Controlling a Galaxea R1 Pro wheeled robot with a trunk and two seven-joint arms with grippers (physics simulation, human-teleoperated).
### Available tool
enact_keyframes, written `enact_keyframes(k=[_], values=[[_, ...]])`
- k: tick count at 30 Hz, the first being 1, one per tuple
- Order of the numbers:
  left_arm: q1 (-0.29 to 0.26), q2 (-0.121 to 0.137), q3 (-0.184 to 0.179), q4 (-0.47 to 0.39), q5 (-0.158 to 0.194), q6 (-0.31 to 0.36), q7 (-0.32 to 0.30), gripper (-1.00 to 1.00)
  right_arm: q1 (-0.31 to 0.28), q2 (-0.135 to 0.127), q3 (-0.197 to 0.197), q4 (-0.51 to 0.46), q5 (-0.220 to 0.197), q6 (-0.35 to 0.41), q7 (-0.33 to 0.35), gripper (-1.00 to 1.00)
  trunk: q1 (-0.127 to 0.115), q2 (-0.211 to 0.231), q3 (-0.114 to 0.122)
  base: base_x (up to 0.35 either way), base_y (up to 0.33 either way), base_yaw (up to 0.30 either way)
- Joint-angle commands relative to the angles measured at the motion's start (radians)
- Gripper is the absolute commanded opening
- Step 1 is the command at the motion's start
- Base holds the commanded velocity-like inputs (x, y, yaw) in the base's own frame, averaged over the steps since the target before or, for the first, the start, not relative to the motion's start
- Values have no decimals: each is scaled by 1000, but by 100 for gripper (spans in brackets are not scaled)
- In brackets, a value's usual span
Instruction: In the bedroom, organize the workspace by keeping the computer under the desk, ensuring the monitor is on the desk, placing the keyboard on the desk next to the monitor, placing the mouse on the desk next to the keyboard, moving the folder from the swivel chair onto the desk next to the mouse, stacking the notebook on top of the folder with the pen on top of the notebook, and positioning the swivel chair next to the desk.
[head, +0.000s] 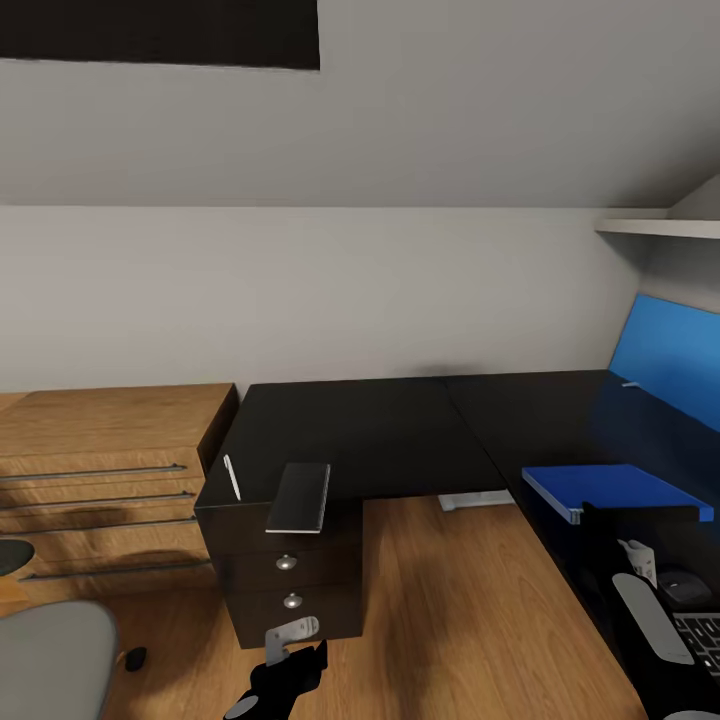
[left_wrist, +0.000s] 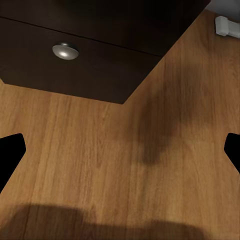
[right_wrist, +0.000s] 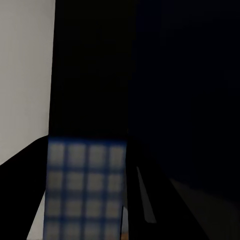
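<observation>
The left tool (head: 285, 668) hung wide and empty below the notebook (head: 299, 497). Thin, light and stiff, the notebook overhung the bench (head: 380, 430) edge, probably the best place to pinch it. The right tool still held the folder.

Head cam looks fwd/down over the desk (head: 380, 430) from near. Left wrist cam faces the floor (left_wrist: 120, 170), close by the desk's pedestal, seen in both.

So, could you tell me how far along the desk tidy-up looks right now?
Done: the folder lies on the desk, with the keyboard near it. In hand: the folder, still in the right gripper; the left gripper is open over bare floor. Left: the notebook and pen sit on the desk's far end above the drawers, not stacked on the folder. The chair is at the lower left.
</observation>
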Motion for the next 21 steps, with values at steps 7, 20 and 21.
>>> enact_keyframes(k=[7, 20, 21], values=[[-1, 0, -2, -2, 9, 3, 8, 100, 0, -1, 2, -1, -12, -2, -6, -100, 0, -1, -1, 0, 0, 0], [-1, 2, 0, -3, 8, 3, 8, 100, 0, -3, 8, 0, -10, -2, -5, 100, 0, -1, -1, 0, 0, 0], [-1, 2, 0, -3, 8, 3, 8, 100, 0, -3, 8, 0, -9, -2, -5, 100, 0, -1, -1, 0, 0, 0]])
